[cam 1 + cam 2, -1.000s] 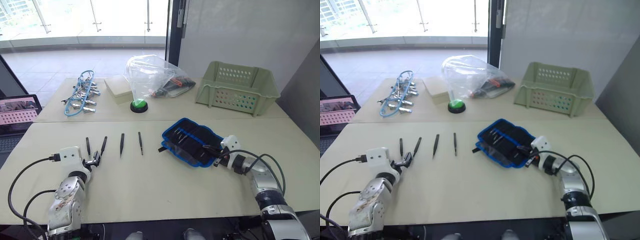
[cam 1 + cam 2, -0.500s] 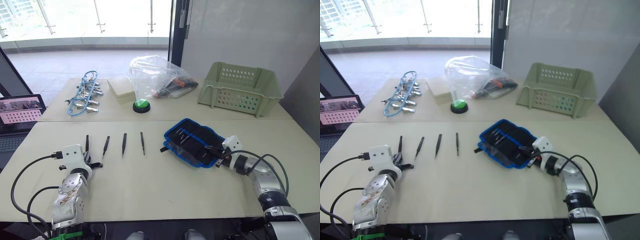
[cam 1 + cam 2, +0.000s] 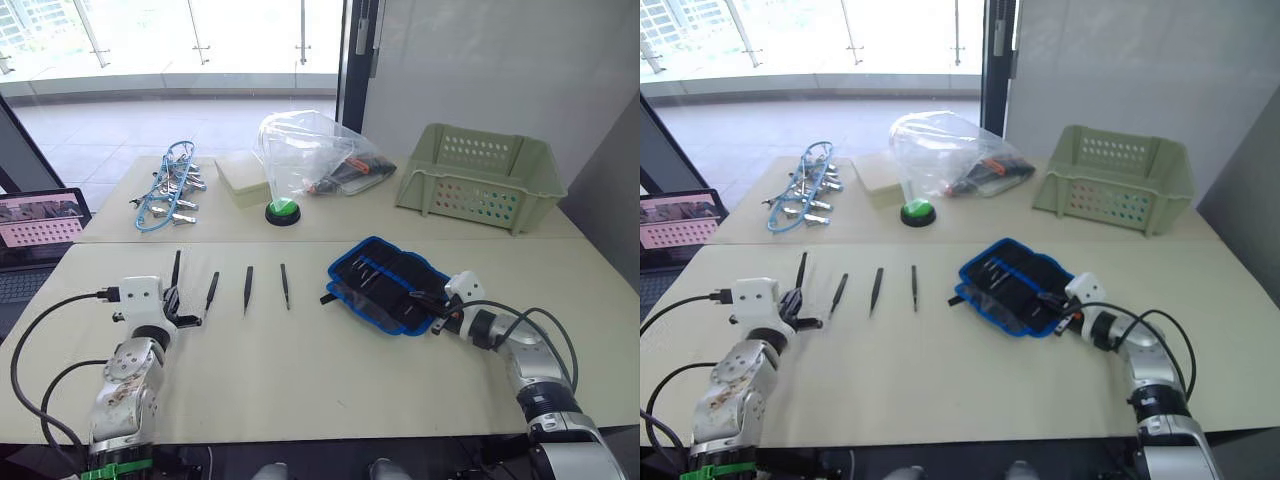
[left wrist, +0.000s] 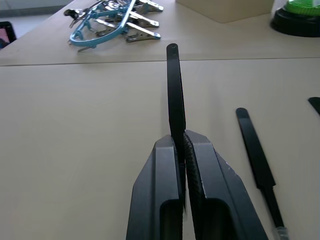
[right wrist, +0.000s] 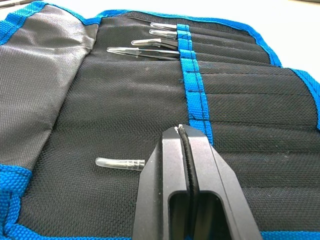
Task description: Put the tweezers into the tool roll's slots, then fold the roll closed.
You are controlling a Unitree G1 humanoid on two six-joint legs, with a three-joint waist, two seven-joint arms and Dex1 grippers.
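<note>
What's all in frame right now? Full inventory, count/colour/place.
tweezers: three black, lying loose in a row on the near table; a fourth is in the left gripper; more sit in the roll
tool roll: one, black with blue edging, open on the near table's right
slots: row of black pockets, some holding clear-capped tips
clamps: silver bunch on blue cord, far table, left
plastic bag: one, clear, far table middle
button: one, green on black base, before the bag
box: one, pale, beside the bag
basket: one, pale green, far right
laptop: one, left edge
left gripper: shut on a tweezer
right gripper: shut, over the roll
</note>
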